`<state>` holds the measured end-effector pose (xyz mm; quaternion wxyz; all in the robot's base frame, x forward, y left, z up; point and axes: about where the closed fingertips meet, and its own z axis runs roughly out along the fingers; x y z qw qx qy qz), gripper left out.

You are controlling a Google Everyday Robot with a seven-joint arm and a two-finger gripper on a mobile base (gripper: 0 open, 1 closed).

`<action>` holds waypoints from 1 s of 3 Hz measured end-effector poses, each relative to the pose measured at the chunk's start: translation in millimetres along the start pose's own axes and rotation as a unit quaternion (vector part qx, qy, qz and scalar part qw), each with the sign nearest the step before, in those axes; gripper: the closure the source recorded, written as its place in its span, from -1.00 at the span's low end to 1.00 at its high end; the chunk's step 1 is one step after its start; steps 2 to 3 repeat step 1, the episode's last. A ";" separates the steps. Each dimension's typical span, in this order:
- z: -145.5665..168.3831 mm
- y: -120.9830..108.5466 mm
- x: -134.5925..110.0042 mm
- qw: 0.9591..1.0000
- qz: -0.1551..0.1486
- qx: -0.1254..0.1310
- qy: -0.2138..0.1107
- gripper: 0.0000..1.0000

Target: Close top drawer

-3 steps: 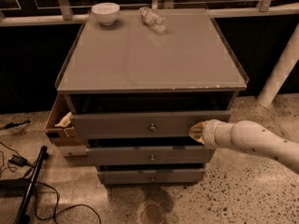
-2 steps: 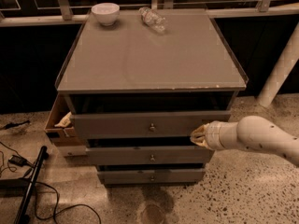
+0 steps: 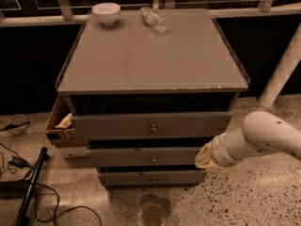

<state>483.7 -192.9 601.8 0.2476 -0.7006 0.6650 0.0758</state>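
The top drawer (image 3: 150, 125) is the tallest grey front of the grey cabinet (image 3: 150, 55), with a small round knob (image 3: 153, 128) at its centre. It stands pulled out a little, with a dark gap showing above its front panel. My gripper (image 3: 203, 157) is at the end of the white arm (image 3: 263, 135) coming in from the right. It sits out in front of the top drawer's right end. It does not touch the top drawer's front.
A white bowl (image 3: 106, 12) and a clear plastic bottle (image 3: 154, 19) lie at the back of the cabinet top. A brown cardboard box (image 3: 59, 124) sits against the cabinet's left side. Cables and a black pole (image 3: 28, 187) lie on the floor at left. A white post (image 3: 284, 69) stands at right.
My gripper has moved out toward the camera and slightly right, away from the right end of the top drawer's front. The drawer looks unmoved.
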 end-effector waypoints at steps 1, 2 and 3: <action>-0.5 19.0 -5.2 0.999 0.002 -0.039 -0.006 0.24; -0.5 19.0 -5.2 0.999 0.002 -0.039 -0.006 0.24; -0.5 19.0 -5.2 0.999 0.002 -0.039 -0.006 0.24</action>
